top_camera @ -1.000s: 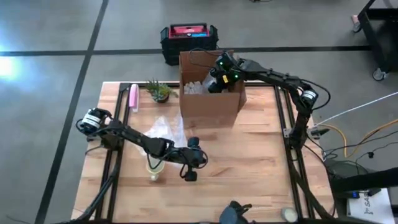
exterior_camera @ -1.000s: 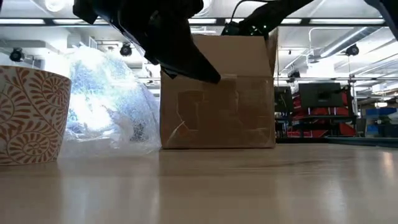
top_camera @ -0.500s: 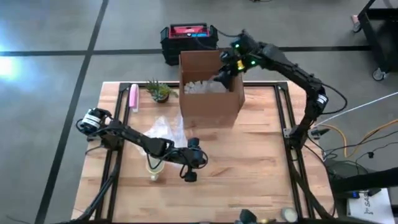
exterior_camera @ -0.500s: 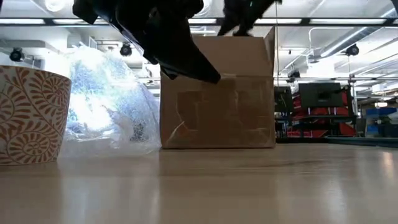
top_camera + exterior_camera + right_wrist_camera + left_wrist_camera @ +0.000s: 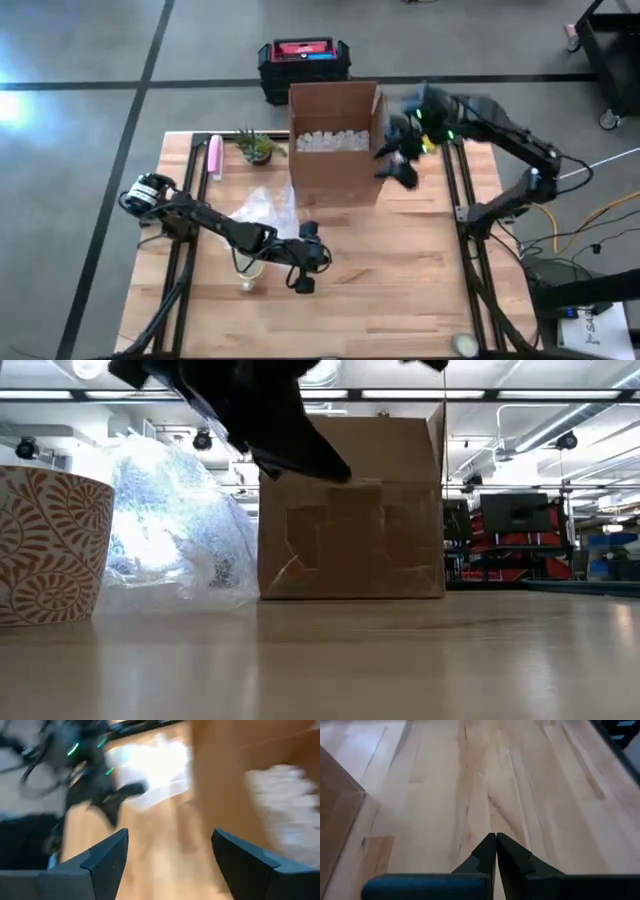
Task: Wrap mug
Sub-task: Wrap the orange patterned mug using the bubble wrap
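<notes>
Mug (image 5: 48, 548): it stands upright on the bench, near the front left part; it is white with an orange leaf pattern. In the high view it shows just beside the left arm, partly under it.
Bubble wrap (image 5: 265, 211): a clear crumpled sheet lies on the bench behind the mug, between the mug and the box; in the low view it rises like a shiny heap (image 5: 175, 525).
Left gripper (image 5: 305, 283): it hangs low over the bench, just right of the mug, apart from it. In the left wrist view its jaws are pressed together with nothing between them (image 5: 496, 851), and only bare wood is under them.
Box (image 5: 335, 145): a brown cardboard box stands at the back middle of the bench, open at the top, with white filling material inside (image 5: 332, 140).
Right gripper (image 5: 400, 165): it is in the air just beside the right wall of the box, outside it. In the right wrist view its jaws stand wide apart and hold nothing (image 5: 170, 851).
Plant (image 5: 257, 146): a small green plant is left of the box.
Pink thing (image 5: 214, 155): a narrow pink object lies near the back left edge.
Bench (image 5: 400, 270): light wooden planks.
</notes>
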Action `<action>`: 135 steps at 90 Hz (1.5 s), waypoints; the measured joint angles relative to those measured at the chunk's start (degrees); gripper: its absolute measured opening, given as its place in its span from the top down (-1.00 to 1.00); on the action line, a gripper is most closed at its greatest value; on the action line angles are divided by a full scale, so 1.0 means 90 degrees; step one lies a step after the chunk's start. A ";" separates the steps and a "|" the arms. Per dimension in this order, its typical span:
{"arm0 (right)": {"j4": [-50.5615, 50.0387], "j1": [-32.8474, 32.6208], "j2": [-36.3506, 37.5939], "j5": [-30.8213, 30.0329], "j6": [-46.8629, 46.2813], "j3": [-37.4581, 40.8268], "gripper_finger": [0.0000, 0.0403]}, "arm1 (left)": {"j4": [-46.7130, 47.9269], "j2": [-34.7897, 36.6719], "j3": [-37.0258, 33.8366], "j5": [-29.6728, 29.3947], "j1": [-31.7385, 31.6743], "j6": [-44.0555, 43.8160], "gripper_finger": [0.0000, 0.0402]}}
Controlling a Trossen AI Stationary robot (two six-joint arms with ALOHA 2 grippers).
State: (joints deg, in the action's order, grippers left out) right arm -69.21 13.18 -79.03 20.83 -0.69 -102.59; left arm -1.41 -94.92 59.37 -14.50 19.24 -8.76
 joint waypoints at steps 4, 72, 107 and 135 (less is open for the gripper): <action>0.0216 -0.0431 0.0230 -0.0178 -0.0181 0.0436 -0.28 | 0.0271 0.0153 0.0108 -0.0139 0.0058 -0.0090 1.00; 0.8159 -0.4754 -0.0128 -0.3651 -0.2656 0.6637 -0.02 | 0.5907 0.2420 0.1551 0.0069 -0.0009 -0.2950 0.98; 0.8297 -0.4660 -0.1426 -0.3656 -0.2421 0.6355 -0.05 | 0.7182 0.2458 0.1081 0.0301 -0.0680 -0.3981 0.35; 0.8250 -0.4657 -0.1379 -0.3651 -0.2256 0.6332 0.01 | 0.5890 0.2221 0.0096 0.1533 -0.1007 -0.3655 -0.10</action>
State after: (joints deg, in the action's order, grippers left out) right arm 5.04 -28.73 -91.44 -12.03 -20.99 -45.60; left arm 51.60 -74.93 60.23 -0.70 10.17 -41.65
